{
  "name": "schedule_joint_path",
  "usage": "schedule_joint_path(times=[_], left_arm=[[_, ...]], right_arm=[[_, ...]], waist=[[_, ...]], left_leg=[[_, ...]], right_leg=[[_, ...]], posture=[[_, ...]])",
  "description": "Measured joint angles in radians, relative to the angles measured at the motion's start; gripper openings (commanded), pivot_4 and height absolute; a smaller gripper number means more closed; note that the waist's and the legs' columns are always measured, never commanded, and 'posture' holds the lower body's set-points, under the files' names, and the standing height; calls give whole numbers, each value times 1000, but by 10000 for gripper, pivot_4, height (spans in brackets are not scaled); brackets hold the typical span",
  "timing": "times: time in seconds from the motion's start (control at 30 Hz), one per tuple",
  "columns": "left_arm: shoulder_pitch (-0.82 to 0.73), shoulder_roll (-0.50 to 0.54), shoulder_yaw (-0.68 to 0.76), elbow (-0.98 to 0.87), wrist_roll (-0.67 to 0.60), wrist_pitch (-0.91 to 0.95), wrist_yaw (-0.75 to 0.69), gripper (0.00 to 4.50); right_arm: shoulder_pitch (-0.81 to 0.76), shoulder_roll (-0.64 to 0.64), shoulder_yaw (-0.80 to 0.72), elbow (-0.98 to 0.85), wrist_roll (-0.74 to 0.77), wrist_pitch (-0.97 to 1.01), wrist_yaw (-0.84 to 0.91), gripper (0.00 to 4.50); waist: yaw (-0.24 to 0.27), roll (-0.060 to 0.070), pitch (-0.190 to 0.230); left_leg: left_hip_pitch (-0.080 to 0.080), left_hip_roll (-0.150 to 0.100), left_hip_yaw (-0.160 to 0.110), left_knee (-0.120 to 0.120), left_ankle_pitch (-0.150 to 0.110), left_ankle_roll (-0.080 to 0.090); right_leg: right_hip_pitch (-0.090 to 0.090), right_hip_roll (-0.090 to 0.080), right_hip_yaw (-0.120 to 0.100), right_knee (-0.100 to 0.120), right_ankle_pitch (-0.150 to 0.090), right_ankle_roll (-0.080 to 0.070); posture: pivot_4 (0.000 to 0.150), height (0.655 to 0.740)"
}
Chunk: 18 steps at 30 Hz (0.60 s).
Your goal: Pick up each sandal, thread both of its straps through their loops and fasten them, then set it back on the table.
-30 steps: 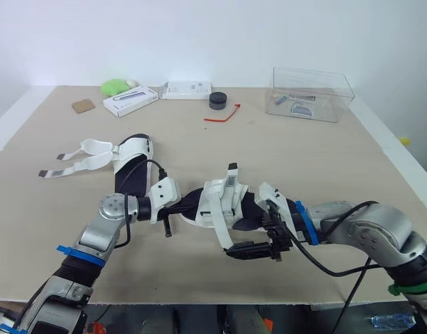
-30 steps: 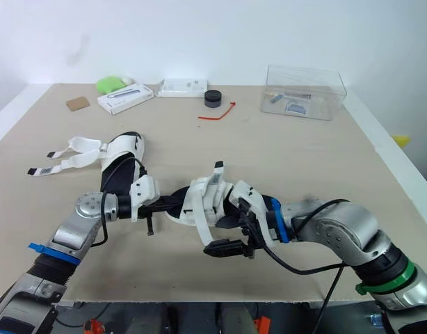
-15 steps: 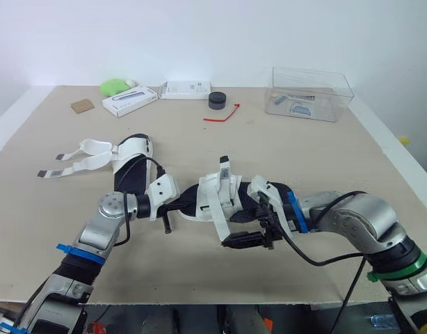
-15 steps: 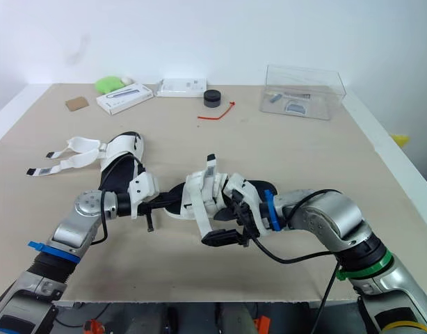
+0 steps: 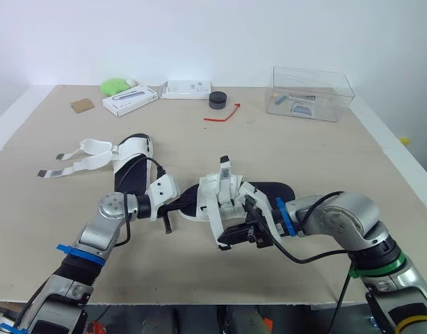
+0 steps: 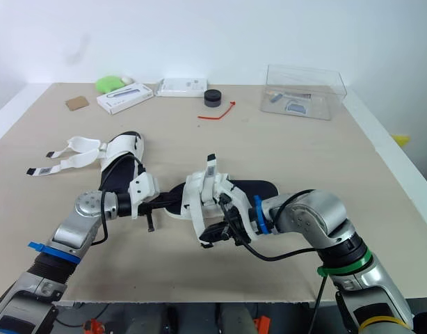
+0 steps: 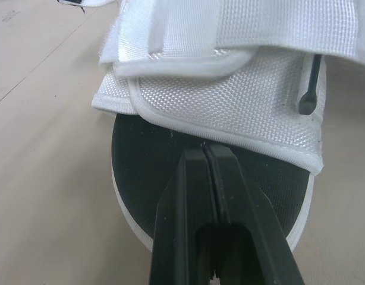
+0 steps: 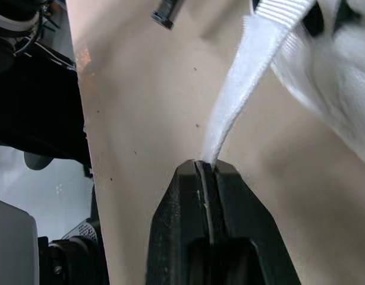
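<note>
One white sandal with a black sole [image 5: 231,198] lies at the middle of the table [image 5: 304,160]. My left gripper [image 5: 190,202] is shut, its tips on the black insole [image 7: 147,172] at the edge of the white upper [image 7: 230,101]. A white strap [image 5: 215,221] hangs from the sandal's near side. My right gripper [image 5: 224,243] is shut on that strap's end [image 8: 242,89]. The sandal's other strap [image 5: 224,167] sticks up. A second sandal [image 5: 130,163] lies farther back on the left, both of its straps [image 5: 78,158] spread loose on the table.
Along the far edge stand a green object [image 5: 115,86], two white boxes [image 5: 130,100] [image 5: 187,89], a black round item [image 5: 218,100], a red tie [image 5: 224,114], a cardboard piece [image 5: 82,106] and a clear plastic box [image 5: 311,94]. The table's front edge is close below my grippers.
My right gripper has moved left up to the sandal and gone from open to shut on the hanging strap's end. The left arm and the far sandal have stayed put.
</note>
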Motion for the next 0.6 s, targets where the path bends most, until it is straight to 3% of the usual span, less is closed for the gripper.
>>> schedule_joint_path(times=[0.07, 0.1, 0.3, 0.6], left_arm=[[2, 0, 4, -1, 0, 0, 0, 0], [3, -1, 7, 0, 1, 0, 3, 0], [2, -9, 4, 4, 3, -3, 12, 0], [1, -16, -8, 4, 3, -11, 18, 0]], right_arm=[[-30, 55, -58, 33, 35, 57, -19, 805], [-95, 129, -132, 77, 75, 121, -51, 805], [-348, 301, -346, 297, 93, 259, -181, 805], [-422, 325, -376, 498, -2, 279, -270, 805]], waist=[[-2, 0, 0], [-3, 0, 0], [-2, 1, 0], [-1, 1, -1]], left_leg=[[0, 0, 0, 0, 0, 0], [0, 1, 0, 0, 0, 1], [-1, 1, 0, 0, 1, 2], [-6, -3, -1, 0, 1, 2]], right_leg=[[-1, 0, 1, 0, 1, 0], [-1, 0, 1, 0, 2, -1], [-1, 2, 0, 0, 3, -2], [-3, -2, 0, -1, 5, -2]], posture=[[1500, 7400], [1500, 7400], [1500, 7400], [1500, 7400]])
